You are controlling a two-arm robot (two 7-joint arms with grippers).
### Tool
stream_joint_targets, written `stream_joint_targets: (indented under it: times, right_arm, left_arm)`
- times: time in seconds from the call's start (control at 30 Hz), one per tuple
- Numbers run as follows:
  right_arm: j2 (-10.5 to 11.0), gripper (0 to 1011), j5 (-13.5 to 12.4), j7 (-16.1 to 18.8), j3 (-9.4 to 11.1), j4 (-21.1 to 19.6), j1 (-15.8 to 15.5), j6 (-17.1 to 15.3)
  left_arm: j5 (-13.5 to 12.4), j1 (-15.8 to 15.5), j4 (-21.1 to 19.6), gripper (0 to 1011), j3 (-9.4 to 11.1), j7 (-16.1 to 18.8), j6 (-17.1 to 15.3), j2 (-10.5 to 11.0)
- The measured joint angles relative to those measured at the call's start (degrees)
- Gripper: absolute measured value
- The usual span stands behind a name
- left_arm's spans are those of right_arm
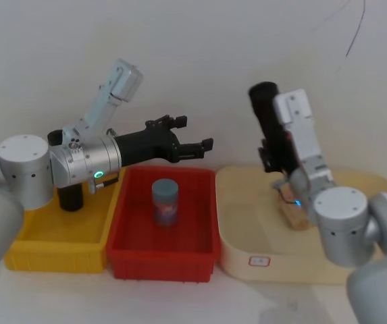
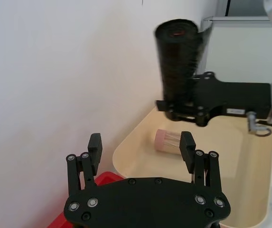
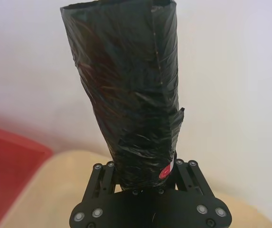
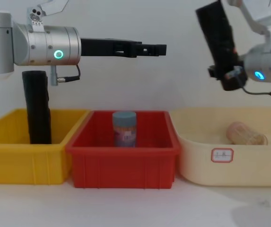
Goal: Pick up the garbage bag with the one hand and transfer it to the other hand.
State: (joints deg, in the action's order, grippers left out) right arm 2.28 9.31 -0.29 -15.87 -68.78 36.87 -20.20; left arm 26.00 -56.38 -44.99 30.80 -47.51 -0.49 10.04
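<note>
My right gripper (image 3: 143,183), the one with the bluish wrist light, is clamped on the lower end of the garbage bag (image 3: 128,90). The roll rises out of the jaws with its long axis close to upright and its top leaning a little toward my left side. It hangs in the air above the cream tray (image 1: 328,266), clear of everything below.

My left gripper (image 2: 141,147), green light at the wrist, is spread open and holds nothing. It reaches out level above the red bin (image 1: 200,253), fingertips pointing across at the roll. In the left wrist view the roll stands ahead of the open fingers (image 2: 188,148), well apart from them, with the free upper length exposed above my right jaws.

Governing relation: the roll's axis runs roughly crosswise to the left gripper's line of approach. I judge a straight advance would not bring the open fingers to either side of the free upper section.
</note>
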Motion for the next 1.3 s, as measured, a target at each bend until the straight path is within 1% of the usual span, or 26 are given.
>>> stream_joint_targets:
  times: [0.03, 0.07, 0.13, 0.17, 0.27, 0.33, 0.4, 0.53, 0.57, 0.63, 0.67, 0.7, 0.87, 1.3]
  right_arm:
    - [0.2, 506, 0.0, -0.1, 0.2, -0.8, -0.5, -0.6]
    - [0.6, 506, 0.0, -0.2, 0.8, -2.7, -1.7, -1.8]
    - [0.9, 506, 0.0, -0.2, 1.3, -4.2, -2.6, -3.1]
    - [1.3, 506, -0.1, -0.3, 1.8, -5.7, -3.6, -4.1]
    - [1.7, 512, -0.1, -0.3, 2.4, -7.4, -4.8, -5.4]
    - [2.0, 579, -0.3, -0.2, 2.9, -8.9, -5.8, -6.5]
    - [2.2, 612, -0.4, -0.2, 3.2, -9.8, -6.4, -7.1]
    - [2.7, 741, -0.6, -0.2, 3.9, -11.8, -7.7, -8.6]
    - [2.8, 759, -0.6, -0.2, 4.0, -12.1, -7.9, -8.8]
    - [2.9, 829, -0.6, -0.1, 4.2, -12.8, -8.4, -9.3]
    - [3.0, 842, -0.7, -0.1, 4.3, -13.0, -8.5, -9.4]
    - [3.0, 890, -0.7, -0.1, 4.4, -13.2, -8.6, -9.6]
    - [3.3, 996, -0.8, -0.1, 4.7, -14.3, -9.3, -10.4]
    - [3.6, 1001, -0.9, 0.0, 5.2, -15.6, -10.2, -11.4]
  left_arm:
    - [0.0, 0.0, 0.0, 1001, 0.0, 0.0, 0.0, 0.0]
    - [0.0, 0.0, 0.0, 1001, 0.0, 0.0, 0.0, 0.0]
    - [0.0, 0.0, 0.0, 1001, 0.0, 0.0, 0.0, 0.0]
    - [0.0, 0.0, 0.0, 1001, 0.0, 0.0, 0.0, 0.0]
    - [0.0, 0.0, 0.0, 1001, 0.0, 0.0, 0.0, 0.0]
    - [0.0, 0.0, 0.0, 1001, 0.0, 0.0, 0.0, 0.0]
    - [0.0, 0.0, 0.0, 1001, 0.0, 0.0, 0.0, 0.0]
    - [0.0, 0.0, 0.0, 1001, 0.0, 0.0, 0.0, 0.0]
    - [0.0, 0.0, 0.0, 1001, 0.0, 0.0, 0.0, 0.0]
    - [0.0, 0.0, 0.0, 1001, 0.0, 0.0, 0.0, 0.0]
    - [0.0, 0.0, 0.0, 1001, 0.0, 0.0, 0.0, 0.0]
    - [0.0, 0.0, 0.0, 1001, 0.0, 0.0, 0.0, 0.0]
    - [0.0, 0.0, 0.0, 1001, 0.0, 0.0, 0.0, 0.0]
    - [0.0, 0.0, 0.0, 1001, 0.0, 0.0, 0.0, 0.0]
